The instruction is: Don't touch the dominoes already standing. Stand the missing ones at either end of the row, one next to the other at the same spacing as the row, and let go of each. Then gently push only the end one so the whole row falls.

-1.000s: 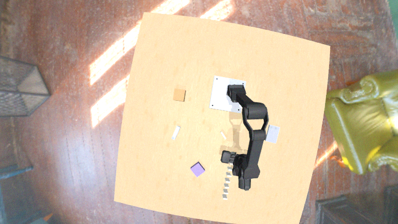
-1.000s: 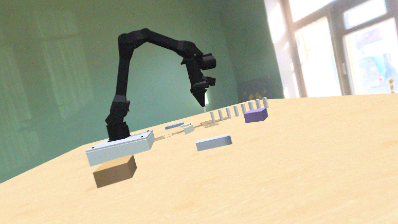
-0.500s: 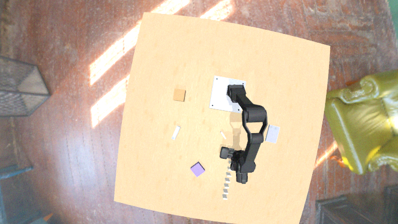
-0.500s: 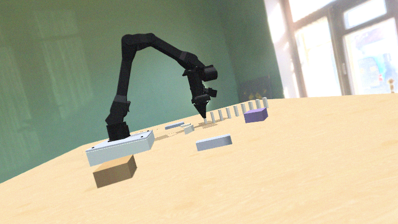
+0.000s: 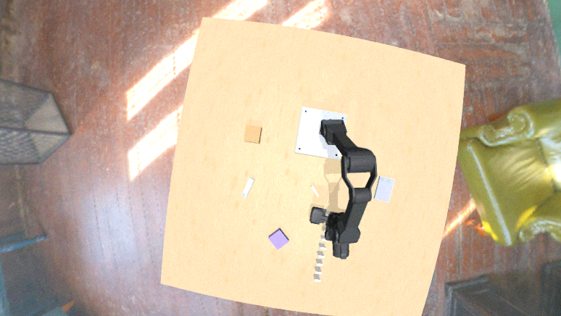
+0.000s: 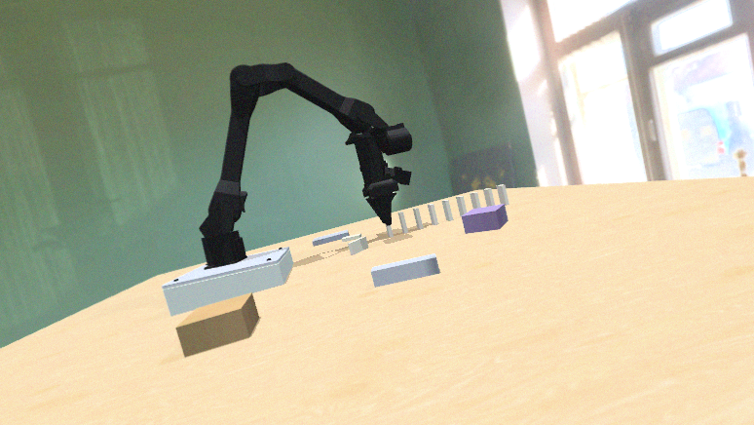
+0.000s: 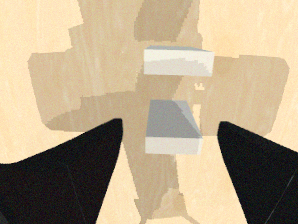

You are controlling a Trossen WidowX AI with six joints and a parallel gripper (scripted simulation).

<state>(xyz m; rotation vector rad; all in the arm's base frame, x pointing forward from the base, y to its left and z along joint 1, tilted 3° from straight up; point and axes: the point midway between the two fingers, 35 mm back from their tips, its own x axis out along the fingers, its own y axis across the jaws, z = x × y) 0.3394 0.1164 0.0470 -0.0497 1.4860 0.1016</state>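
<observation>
Where sunlight streaks the floorboards [image 5: 90, 219]—pale table [image 5: 235, 86] [image 6: 474, 327], green wall [image 6: 131, 132]

The pale wood surface [image 5: 231, 78] [image 6: 474, 327] bears, clockwise around the white base plate [image 5: 309, 131] [image 6: 226, 288] from above, a pale blue-grey slab [image 5: 384, 189] [image 6: 331, 238] at four o'clock, a purple block [image 5: 278, 238] [image 6: 484, 218] at seven and a tan block [image 5: 253, 134] [image 6: 218, 325] at nine.

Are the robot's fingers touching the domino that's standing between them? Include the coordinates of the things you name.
Apart. The wrist view shows the fingers spread wide, with tabletop showing on both sides of the domino [image 6: 390, 231] [image 7: 174, 120].
</observation>
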